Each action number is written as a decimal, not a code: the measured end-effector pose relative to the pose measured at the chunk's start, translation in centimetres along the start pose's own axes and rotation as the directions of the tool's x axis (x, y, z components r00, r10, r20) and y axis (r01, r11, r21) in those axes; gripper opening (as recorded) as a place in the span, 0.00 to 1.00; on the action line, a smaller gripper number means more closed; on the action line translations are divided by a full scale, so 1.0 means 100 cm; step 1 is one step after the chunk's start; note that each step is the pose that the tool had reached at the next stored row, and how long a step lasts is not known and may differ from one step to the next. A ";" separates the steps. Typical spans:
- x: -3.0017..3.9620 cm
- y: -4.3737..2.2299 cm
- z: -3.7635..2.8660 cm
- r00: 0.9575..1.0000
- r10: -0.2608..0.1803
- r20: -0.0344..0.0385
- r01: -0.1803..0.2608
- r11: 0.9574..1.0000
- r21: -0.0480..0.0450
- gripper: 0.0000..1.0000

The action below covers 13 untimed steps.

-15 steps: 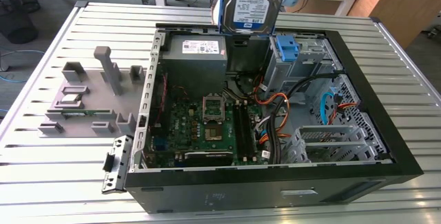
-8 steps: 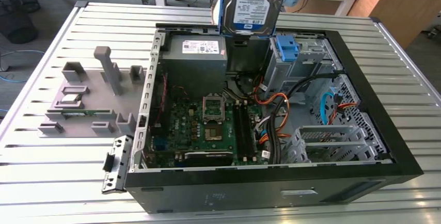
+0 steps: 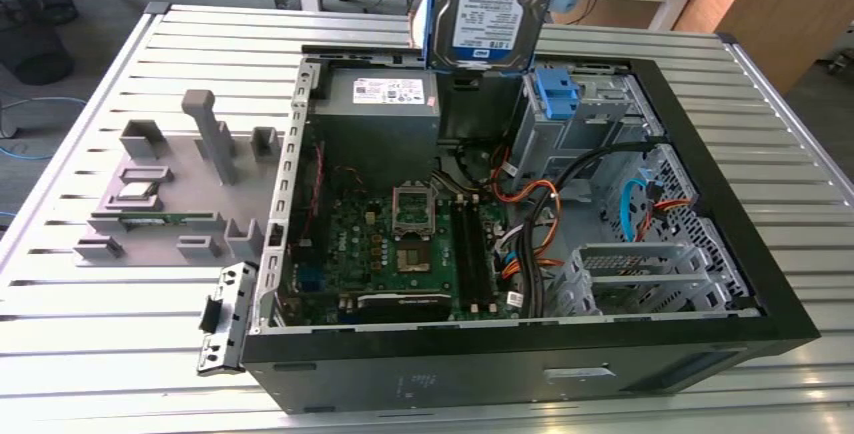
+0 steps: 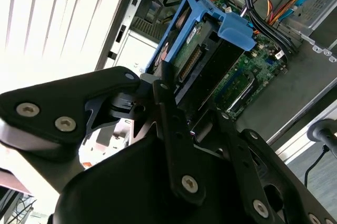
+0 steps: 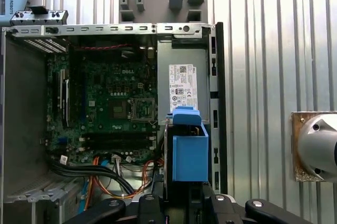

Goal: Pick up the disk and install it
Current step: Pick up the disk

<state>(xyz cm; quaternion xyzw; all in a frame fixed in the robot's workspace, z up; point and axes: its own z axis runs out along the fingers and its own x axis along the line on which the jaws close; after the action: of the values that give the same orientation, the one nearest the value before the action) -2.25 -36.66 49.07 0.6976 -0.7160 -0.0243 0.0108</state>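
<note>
The disk [image 3: 487, 9], a silver drive with a white-and-blue label, hangs upright over the back edge of the open computer case [image 3: 534, 346], above the gap between the power supply and the drive cage. In the second wrist view the disk [image 4: 196, 58] in its blue rails sits between the black fingers [image 4: 169, 109] of my gripper [image 4: 167, 84], which is shut on it. The first wrist view looks down past the disk's blue rail end [image 5: 188, 149] and my gripper [image 5: 181, 198] into the case.
Inside the case are a grey power supply [image 3: 376, 106], the motherboard [image 3: 400, 234], cables and a drive cage [image 3: 587, 119] with a bare blue bracket [image 3: 554, 94]. A grey fixture [image 3: 174, 179] stands on the slatted table [image 3: 107, 314] at the exterior view's left.
</note>
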 end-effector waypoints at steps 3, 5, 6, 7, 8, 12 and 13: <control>0.0012 -0.0001 0.0000 1.000 0.000 -0.001 0.000 1.000 0.000 0.35; 0.0019 -0.0002 0.0000 1.000 0.000 -0.001 0.000 1.000 0.000 0.35; 0.0022 -0.0003 0.0000 1.000 0.000 -0.001 0.000 1.000 0.000 0.35; 0.0026 -0.0003 0.0000 1.000 0.000 -0.001 0.000 1.000 0.000 0.35; 0.0029 -0.0004 0.0000 1.000 0.001 -0.002 -0.001 1.000 0.000 0.35; 0.0037 -0.0005 0.0000 1.000 0.001 -0.003 -0.001 1.000 0.000 0.35; 0.0038 -0.0006 0.0000 1.000 0.001 -0.003 -0.001 1.000 0.000 0.35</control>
<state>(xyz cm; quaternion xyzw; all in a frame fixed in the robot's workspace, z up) -2.21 -37.04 49.06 0.6973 -0.7163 -0.0232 0.0120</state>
